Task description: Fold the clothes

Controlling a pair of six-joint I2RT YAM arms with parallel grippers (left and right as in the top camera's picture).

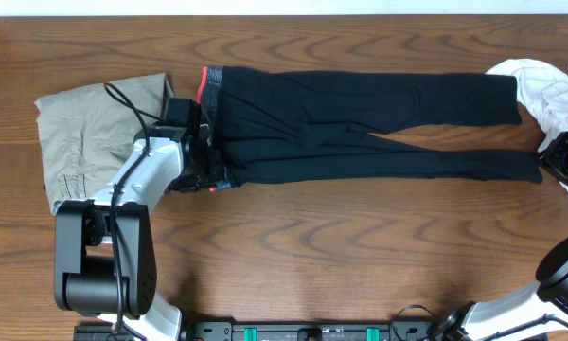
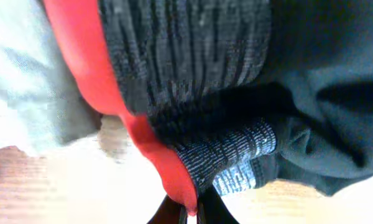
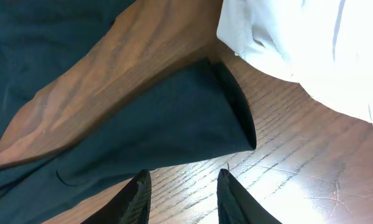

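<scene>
Left fingers (image 2: 188, 215): pressed together at the bottom centre of the left wrist view, no gap visible, pinching the coral-red edge of the waistband (image 2: 193, 62). Grey knit of the waistband bunched just above the pinch, black cloth to the right of it, pale cloth at the left edge of that frame.

Left arm (image 1: 151, 169): seen from overhead, reaching from lower left up to the waist end of the leggings (image 1: 360, 104); fingertips hidden under the wrist in that view.

Right fingers (image 3: 138, 196): parted to a moderate gap at the bottom of the right wrist view, nothing clamped between them. Positioned over the near side of a black leg end, with bare wood showing in the gap. Contact with the cloth: cannot tell.

Right arm (image 1: 563, 156): at the right edge of the overhead frame, just beside the end of the lower leg.

Leggings: spread flat across the upper middle of the tabletop (image 1: 312, 246), waist to the left, both legs running right and splitting slightly toward the ends. Upper leg end touching the white garment (image 1: 549, 90), which lies crumpled in the upper right corner.

Tan trousers (image 1: 85, 133): folded at the left of the frame, right side meeting the waistband and partly covered by the left arm.
</scene>
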